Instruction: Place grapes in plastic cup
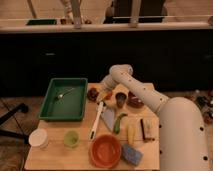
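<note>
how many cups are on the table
3: a white cup at the front left, a green cup beside it, a dark cup by the gripper at mid-table; the arm may hide more.

The white arm (pixel 150 97) starts from a bulky, rounded base segment (pixel 187 135) at the lower right of the camera view. It runs up and to the left as one thick, smooth link. At the far end it bends through a rounded elbow joint (pixel 121 74), the highest part of the arm, and turns down and left. A short wrist section (pixel 110 83) slopes from there toward the tabletop (pixel 55 150). The gripper (pixel 102 93) sits at its tip, low over the rear middle of the tabletop, pointing down and left.
</note>
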`<state>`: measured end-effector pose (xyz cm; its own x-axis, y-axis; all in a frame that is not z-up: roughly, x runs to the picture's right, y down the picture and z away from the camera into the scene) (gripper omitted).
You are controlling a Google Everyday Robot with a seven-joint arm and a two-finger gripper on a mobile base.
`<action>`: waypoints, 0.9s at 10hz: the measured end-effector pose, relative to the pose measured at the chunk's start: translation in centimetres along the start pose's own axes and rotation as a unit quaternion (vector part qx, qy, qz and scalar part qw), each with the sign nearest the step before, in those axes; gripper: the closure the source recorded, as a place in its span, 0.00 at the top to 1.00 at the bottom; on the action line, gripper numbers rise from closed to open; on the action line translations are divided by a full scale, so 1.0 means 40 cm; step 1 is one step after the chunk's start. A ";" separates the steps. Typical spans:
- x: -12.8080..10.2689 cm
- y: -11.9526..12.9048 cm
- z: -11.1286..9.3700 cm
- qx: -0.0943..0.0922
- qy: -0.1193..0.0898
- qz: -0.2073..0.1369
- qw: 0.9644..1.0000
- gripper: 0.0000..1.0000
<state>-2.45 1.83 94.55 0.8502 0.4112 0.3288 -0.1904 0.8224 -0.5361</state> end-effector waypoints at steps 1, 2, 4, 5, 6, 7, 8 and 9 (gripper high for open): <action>0.003 -0.001 0.004 -0.001 -0.002 0.006 1.000 0.80; 0.005 -0.002 0.009 -0.001 -0.007 0.013 1.000 0.80; 0.014 -0.014 0.016 -0.001 -0.014 0.026 1.000 0.80; 0.008 -0.017 0.025 -0.003 -0.017 0.027 0.999 0.80; 0.005 -0.019 0.033 -0.004 -0.019 0.028 0.999 0.80; 0.000 -0.024 0.046 -0.007 -0.020 0.029 0.999 0.80; -0.001 -0.026 0.051 -0.009 -0.020 0.029 0.999 0.80; -0.002 -0.026 0.060 -0.011 -0.019 0.029 0.999 0.80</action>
<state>-3.51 1.89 96.93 0.8186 0.4734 0.3252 -0.2279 0.7874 -0.5727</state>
